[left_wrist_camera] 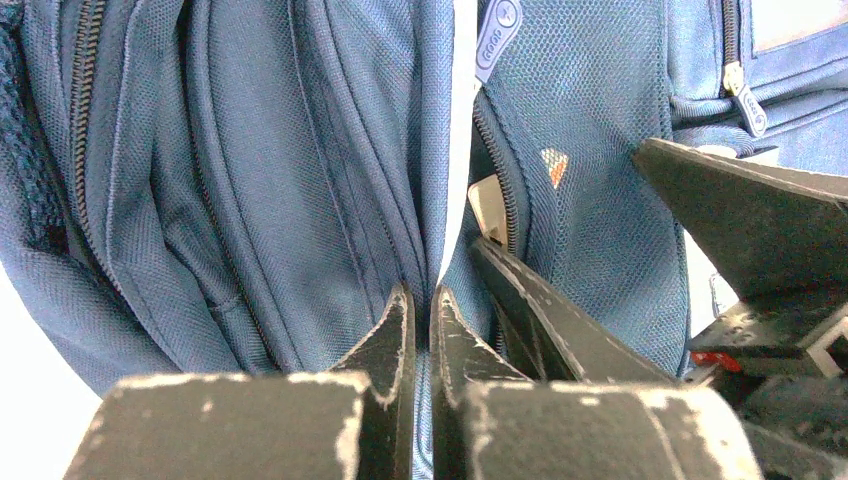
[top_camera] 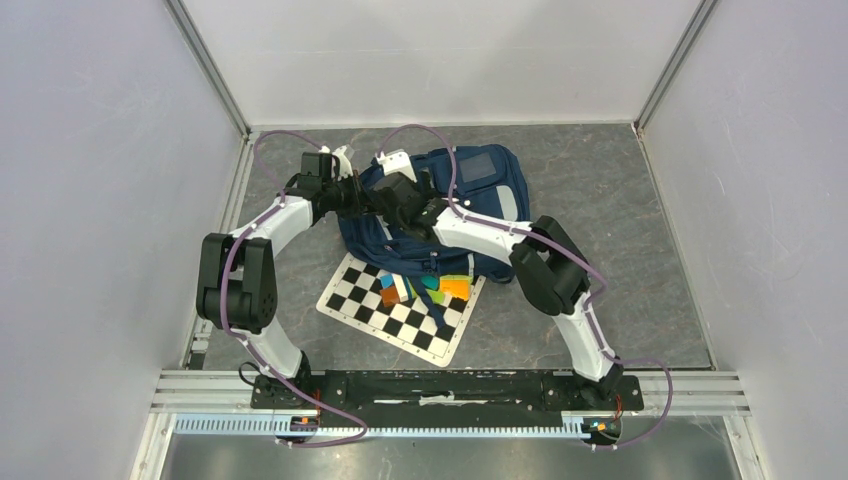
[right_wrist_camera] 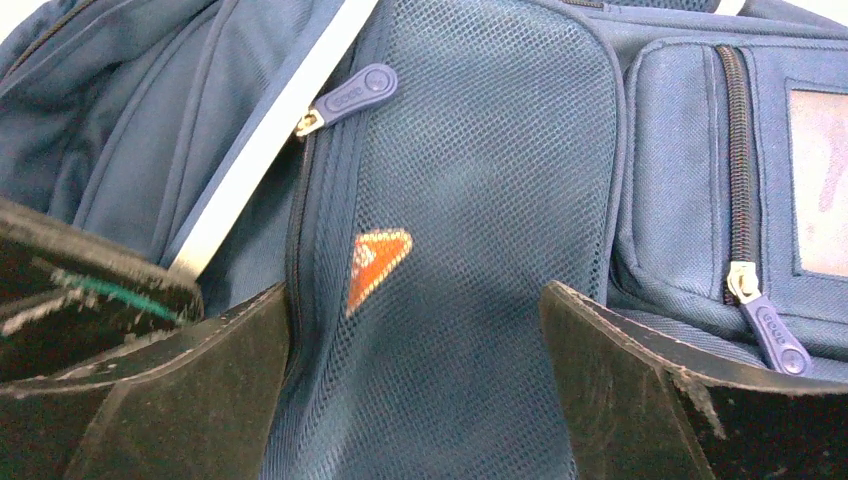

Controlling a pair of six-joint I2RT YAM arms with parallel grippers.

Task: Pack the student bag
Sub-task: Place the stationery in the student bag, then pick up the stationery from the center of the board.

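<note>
- Left gripper (left_wrist_camera: 422,295) fills the foreground of its wrist view, jaws pressed together on a fold of the bag (top_camera: 505,195) beside a pale stripe (left_wrist_camera: 455,120). Whether the stripe itself is caught cannot be told.
- Lying at the middle of the table (top_camera: 620,250), toward the back, the bag has its near edge touching or overlapping a checkered board (top_camera: 395,315) that carries coloured blocks (top_camera: 432,288).
- Just right of the stripe, a zip pull (right_wrist_camera: 352,92) tops a zip line. It looks the likely target, since the bag must be opened before anything goes in.
- Over the mesh pocket (right_wrist_camera: 480,150) hangs the right gripper (right_wrist_camera: 412,290), jaws wide apart and holding nothing. An orange logo (right_wrist_camera: 378,262) shows between them.
- To do the step well, the left clamp should hold firm so the fabric is taut. The right jaws should shift up and left to straddle the pull tab, not the mesh, then close squarely on it and draw along the zip line, not across it.
- At far right, a second pull (right_wrist_camera: 770,325) hangs on a small front pocket. Taking that one would open only the minor compartment.
</note>
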